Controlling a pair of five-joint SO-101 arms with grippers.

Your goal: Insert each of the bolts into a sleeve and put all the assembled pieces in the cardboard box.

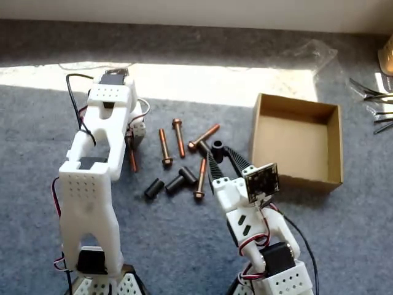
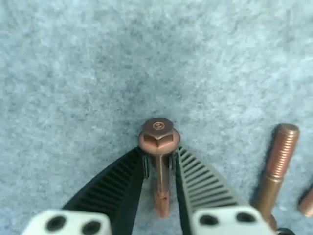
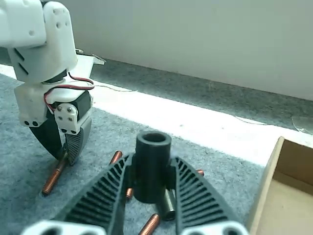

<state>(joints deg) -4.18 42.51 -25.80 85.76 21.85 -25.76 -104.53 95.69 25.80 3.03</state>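
Observation:
My left gripper (image 2: pixel 160 157) is part open around a copper bolt (image 2: pixel 159 137) just below its hex head, at the left of the bolt group; the same bolt (image 1: pixel 132 161) pokes out under the left arm. My right gripper (image 3: pixel 149 183) is shut on an upright black sleeve (image 3: pixel 152 164), bore facing up, held between the loose bolts and the cardboard box (image 1: pixel 298 142). In the right wrist view the left gripper (image 3: pixel 63 144) and its bolt (image 3: pixel 55 176) stand farther off. Several loose bolts (image 1: pixel 178 136) and four black sleeves (image 1: pixel 175 184) lie on the carpet between the arms.
The box is open and holds nothing, to the right of the parts. Another bolt (image 2: pixel 276 166) lies close beside the left gripper. Metal tools (image 1: pixel 373 104) lie at the right edge and a clear plastic bag (image 1: pixel 310 56) at the back.

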